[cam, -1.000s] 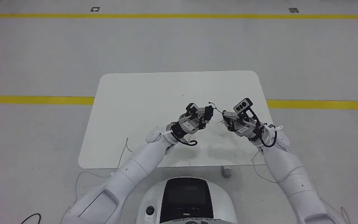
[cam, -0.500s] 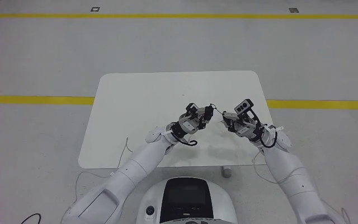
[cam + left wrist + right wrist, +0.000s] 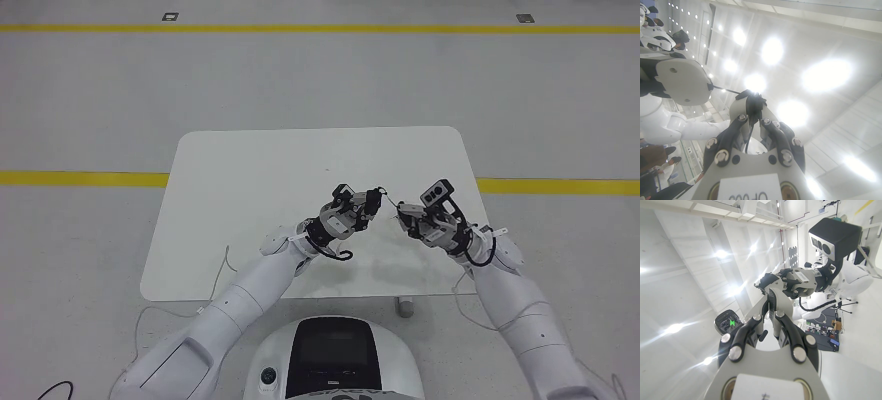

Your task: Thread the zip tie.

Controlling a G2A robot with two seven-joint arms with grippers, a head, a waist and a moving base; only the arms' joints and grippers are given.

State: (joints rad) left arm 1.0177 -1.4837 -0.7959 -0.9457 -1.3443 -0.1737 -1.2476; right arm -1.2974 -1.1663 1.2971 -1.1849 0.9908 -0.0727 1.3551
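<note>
Table (image 3: 250, 200): mid frame. My left gripper (image 3: 371, 199) and right gripper (image 3: 403, 212) meet just right of centre, both clenched on zip tie (image 3: 725, 90) strung between. Best, I judge: left steady, right feeds tail straight, slow, untwisted.

I note glare from the ceiling lamps (image 3: 772, 50) washing out the zip tie (image 3: 726, 90) at the left gripper (image 3: 752, 98); I cannot make out its head. From above, it is a thin strand between the grippers. The right gripper (image 3: 769, 294) hides its tail end.
</note>
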